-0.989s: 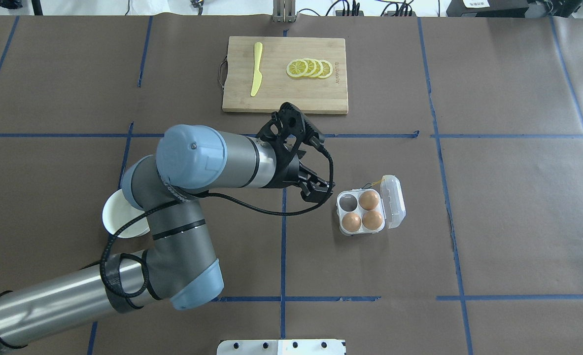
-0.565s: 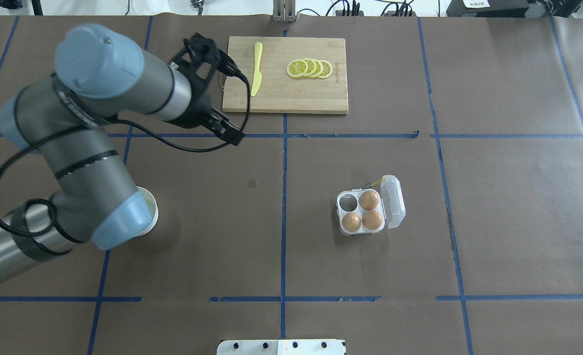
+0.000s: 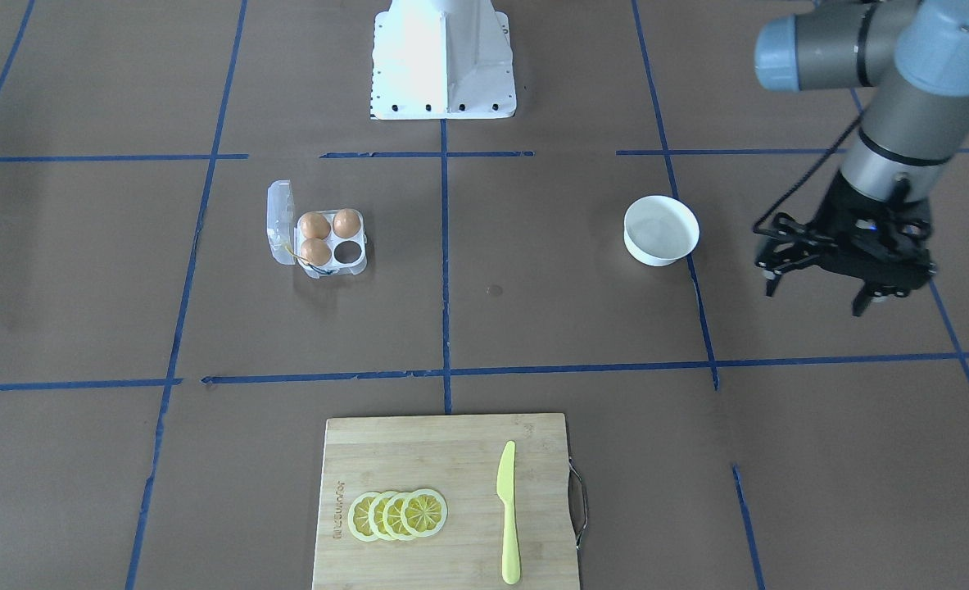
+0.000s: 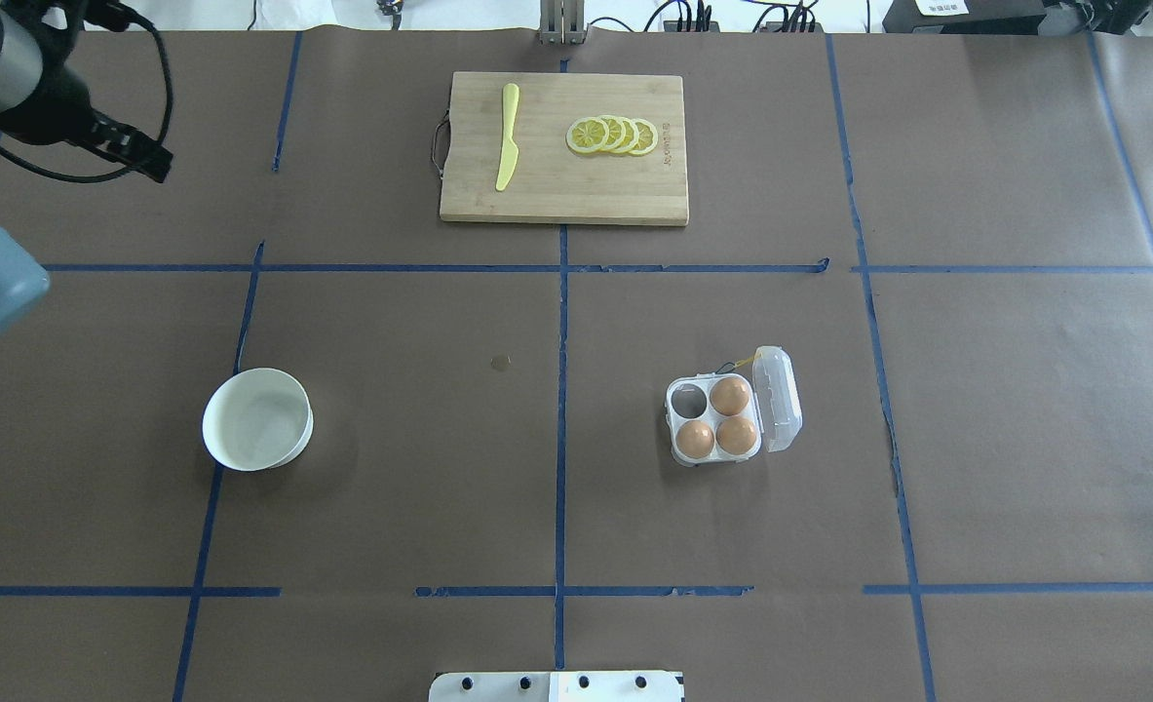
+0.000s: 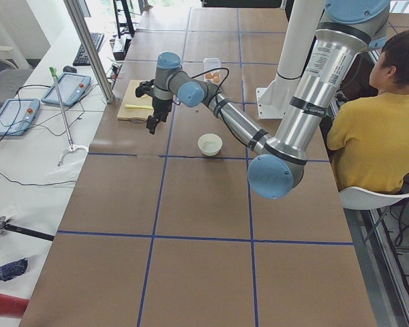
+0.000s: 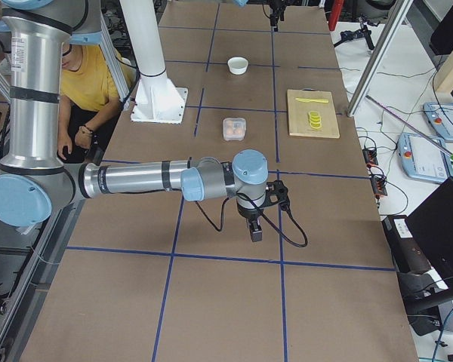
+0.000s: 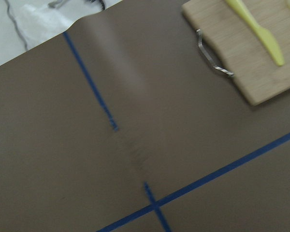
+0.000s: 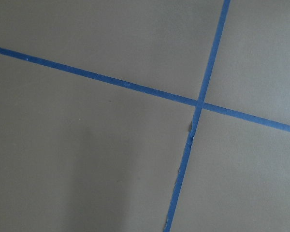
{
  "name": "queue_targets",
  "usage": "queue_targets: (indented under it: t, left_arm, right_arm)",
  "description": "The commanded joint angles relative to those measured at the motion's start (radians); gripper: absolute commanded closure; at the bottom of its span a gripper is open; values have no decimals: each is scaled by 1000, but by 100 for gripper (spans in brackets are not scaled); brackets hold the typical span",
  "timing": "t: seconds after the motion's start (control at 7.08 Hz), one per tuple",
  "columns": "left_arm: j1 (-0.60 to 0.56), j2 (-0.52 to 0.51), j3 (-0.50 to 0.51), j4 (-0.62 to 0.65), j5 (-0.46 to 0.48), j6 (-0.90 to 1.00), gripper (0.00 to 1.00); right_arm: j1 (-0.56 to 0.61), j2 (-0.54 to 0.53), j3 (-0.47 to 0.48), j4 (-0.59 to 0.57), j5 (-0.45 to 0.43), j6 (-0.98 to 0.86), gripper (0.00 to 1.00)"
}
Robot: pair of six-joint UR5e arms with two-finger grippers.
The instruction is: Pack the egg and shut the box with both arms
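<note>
The clear egg box [image 4: 715, 417] stands right of the table's middle with its lid [image 4: 782, 400] open to the right. Three orange-brown eggs fill three cells: one egg [image 4: 729, 396] at the back right, two in front. The back-left cell [image 4: 688, 398] is empty. In the front-facing view the box [image 3: 330, 238] is at left. My left gripper [image 3: 816, 295] hangs open and empty over bare table, far from the box; it also shows in the overhead view [image 4: 137, 151]. My right gripper [image 6: 254, 226] shows only in the exterior right view, open and empty.
An empty white bowl [image 4: 256, 419] sits on the left half of the table. A bamboo cutting board [image 4: 563, 185] at the far edge carries a yellow knife [image 4: 507, 136] and lemon slices [image 4: 613, 136]. The white pedestal [image 3: 443, 57] stands at the robot's side.
My left arm has swung from beside the egg box back to the far left of the table, uncovering the bowl. The box and eggs have not moved.
</note>
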Motion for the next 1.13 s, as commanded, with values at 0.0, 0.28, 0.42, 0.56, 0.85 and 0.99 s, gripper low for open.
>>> queue_targets:
  t: [0.0, 0.28, 0.42, 0.56, 0.85, 0.99]
  left_arm:
    - [-174, 131, 80, 0, -45, 139, 0]
    - [-321, 275, 113, -15, -159, 251, 0]
    - [-407, 369, 114, -44, -230, 417, 0]
    - [-466, 409, 132, -32, -320, 449, 0]
    - [-555, 457, 113, -35, -393, 448, 0]
    - [-554, 451, 122, -34, -390, 450, 0]
  right_arm:
    - [0, -1, 4, 0, 0, 0, 0]
    - [0, -8, 21, 2, -5, -4, 0]
    - [0, -8, 21, 3, 3, -7, 0]
    - [0, -16, 28, 2, 18, 1, 0]
    - [-43, -4, 91, 3, 78, 146, 0]
    - [-136, -4, 172, 3, 73, 299, 0]
